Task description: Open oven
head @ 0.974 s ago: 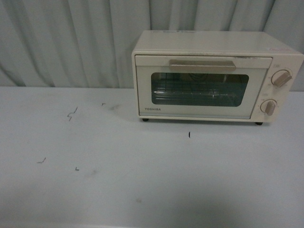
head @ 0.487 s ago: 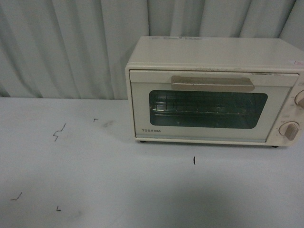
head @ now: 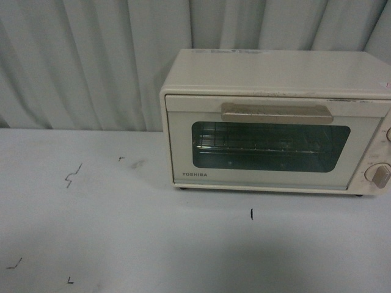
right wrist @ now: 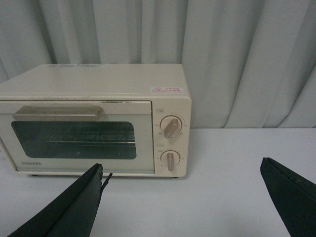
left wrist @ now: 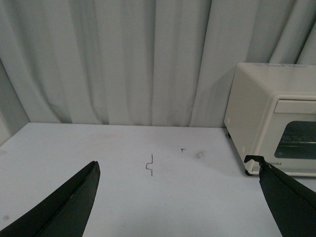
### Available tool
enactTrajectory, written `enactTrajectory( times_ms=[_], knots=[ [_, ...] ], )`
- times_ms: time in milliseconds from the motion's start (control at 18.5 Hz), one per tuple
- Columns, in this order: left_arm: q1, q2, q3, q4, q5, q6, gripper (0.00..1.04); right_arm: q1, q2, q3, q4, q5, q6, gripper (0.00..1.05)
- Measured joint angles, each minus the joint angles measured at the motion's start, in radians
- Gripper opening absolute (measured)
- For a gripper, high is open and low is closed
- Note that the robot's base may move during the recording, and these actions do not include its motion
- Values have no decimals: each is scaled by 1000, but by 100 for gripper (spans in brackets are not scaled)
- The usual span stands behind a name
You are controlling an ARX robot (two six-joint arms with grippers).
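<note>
Oven: cream box, the oven [head: 276,125] stands on the far right part of the table, its back close to the curtain. In the front view its right end is cut by the frame edge.
Door: the door [head: 181,146] is shut, flush with the front.
Handle: beige bar, the handle [head: 276,113] runs level across the door top. Nothing touches it.
Window: the dark glass window [head: 269,152] shows the wire rack [head: 256,145] level inside.
Logo: the TOSHIBA logo [head: 194,174] sits at the door's lower left corner.
Knobs: two, stacked on the panel right of the door. The upper knob [right wrist: 171,127] has its pointer tilted; the lower knob [right wrist: 170,159] points straight up.
Sticker: a small sticker [right wrist: 166,90] lies on the oven top, near the front edge above the knobs.
Table: the white table [head: 153,244] has faint smudges. A pen squiggle [head: 73,176] lies well left of the oven, and a short stroke [head: 252,213] lies just in front of it.
Curtain: the pale pleated curtain [head: 91,61] fills the background.
Left gripper: the left gripper [left wrist: 174,161] has its dark fingers [left wrist: 64,207] spread wide, holding nothing, above bare table, with the oven's logo end ahead to one side.
Right gripper: the right gripper [right wrist: 181,164] has its fingers [right wrist: 69,207] spread wide, holding nothing, facing the oven front. No contact is visible.
Front view: neither arm shows.
</note>
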State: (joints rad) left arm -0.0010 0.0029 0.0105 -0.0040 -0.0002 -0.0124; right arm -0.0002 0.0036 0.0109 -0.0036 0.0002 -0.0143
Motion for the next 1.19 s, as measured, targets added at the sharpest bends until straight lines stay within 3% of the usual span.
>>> enactTrajectory(
  times_ms=[216, 271, 325, 379, 433, 649, 866, 1190],
  knots=[
    [0, 0, 0, 0, 0, 0, 98, 0, 0, 0, 0, 0, 0, 98],
    [10, 24, 26, -95, 29, -16, 98, 0, 0, 0, 0, 0, 0, 98],
    [36, 191, 133, -315, 122, -70, 98, 0, 0, 0, 1, -1, 0, 98],
    [33, 351, 214, -413, 154, -143, 98, 0, 0, 0, 0, -1, 0, 98],
    [3, 416, 228, -411, 160, -196, 98, 0, 0, 0, 0, 0, 0, 98],
    [-196, 652, 234, -143, 102, -380, 98, 0, 0, 0, 0, 0, 0, 98],
    [-424, 1103, 317, 239, 36, -582, 98, 0, 0, 0, 0, 0, 0, 98],
    [-587, 1596, 557, 420, 18, -723, 98, 0, 0, 0, 0, 0, 0, 98]
  ],
)
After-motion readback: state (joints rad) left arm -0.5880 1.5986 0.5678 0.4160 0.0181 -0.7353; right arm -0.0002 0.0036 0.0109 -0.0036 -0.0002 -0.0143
